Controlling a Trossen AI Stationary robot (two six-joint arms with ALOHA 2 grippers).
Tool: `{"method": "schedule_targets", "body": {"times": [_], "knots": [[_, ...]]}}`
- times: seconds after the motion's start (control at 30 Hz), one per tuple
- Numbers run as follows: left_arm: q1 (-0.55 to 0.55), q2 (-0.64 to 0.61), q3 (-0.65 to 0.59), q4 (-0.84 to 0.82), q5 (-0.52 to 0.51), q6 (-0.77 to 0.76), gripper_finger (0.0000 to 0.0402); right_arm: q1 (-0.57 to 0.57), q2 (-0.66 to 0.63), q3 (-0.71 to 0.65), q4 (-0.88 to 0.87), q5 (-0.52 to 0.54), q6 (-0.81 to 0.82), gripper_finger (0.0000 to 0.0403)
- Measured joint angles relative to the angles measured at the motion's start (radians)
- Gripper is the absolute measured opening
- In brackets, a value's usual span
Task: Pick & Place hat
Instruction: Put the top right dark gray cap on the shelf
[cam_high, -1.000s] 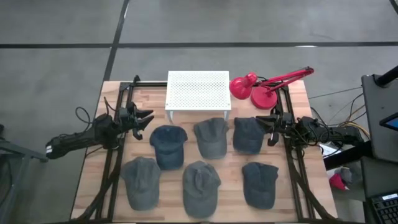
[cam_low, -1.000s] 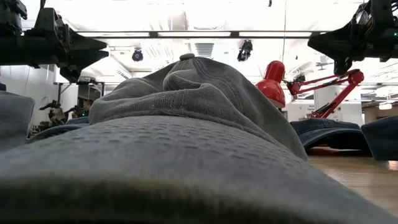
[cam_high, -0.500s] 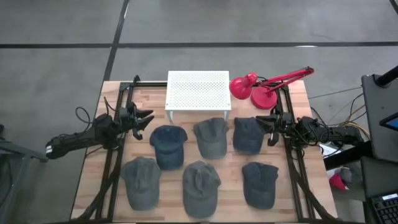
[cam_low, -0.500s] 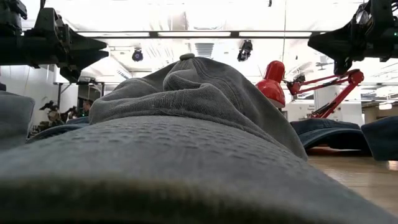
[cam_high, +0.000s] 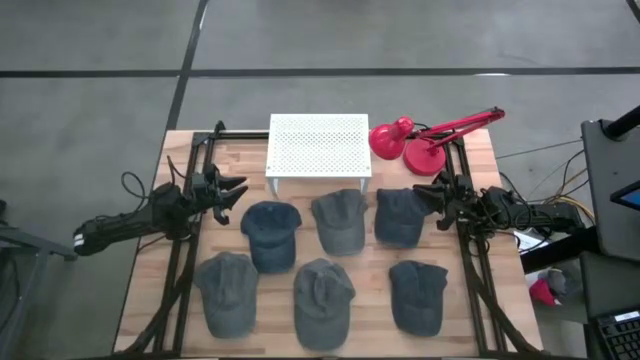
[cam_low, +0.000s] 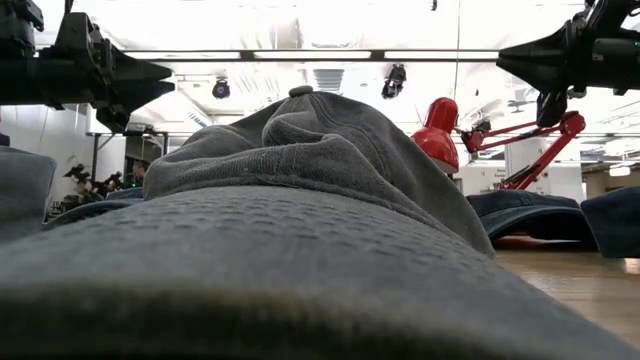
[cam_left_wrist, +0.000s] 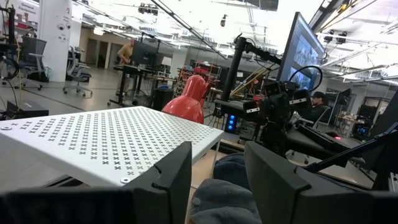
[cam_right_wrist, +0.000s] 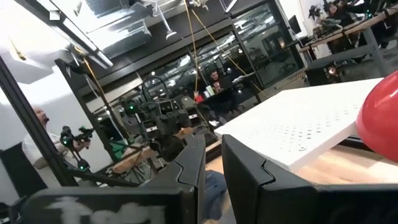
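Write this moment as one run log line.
left pincer: open, empty, by white rack | right pincer: empty, above back-right hat | hats: none lifted

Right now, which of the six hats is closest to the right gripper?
The back-row hat on the right, just below the red lamp. The right gripper hovers at its edge; the other five hats lie farther left or in the front row.

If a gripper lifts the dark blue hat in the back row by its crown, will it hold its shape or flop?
The dark blue hat would probably flop: the matching gray hat close to the low camera shows a creased, sagging cloth crown. Its brim looks stiffer and flatter, so it may hang down as one piece. It seems light and unlikely to roll.
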Motion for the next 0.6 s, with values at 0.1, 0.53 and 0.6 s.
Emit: {"method": "schedule_targets", "body": {"times": [0.1, 0.53, 0.6], "knots": [[0.0, 0.0, 0.0, 0.0, 0.0, 0.0, 0.0152, 0.0, 0.0, 0.0, 0.0, 0.0, 0.001, 0.0052], [0.0, 0.0, 0.0, 0.0, 0.0, 0.0, 0.0152, 0.0, 0.0, 0.0, -0.002, 0.001, 0.002, 0.0052], [0.0, 0.0, 0.0, 0.0, 0.0, 0.0, 0.0152, 0.0, 0.0, 0.0, -0.003, 0.002, 0.007, 0.0052]]}}
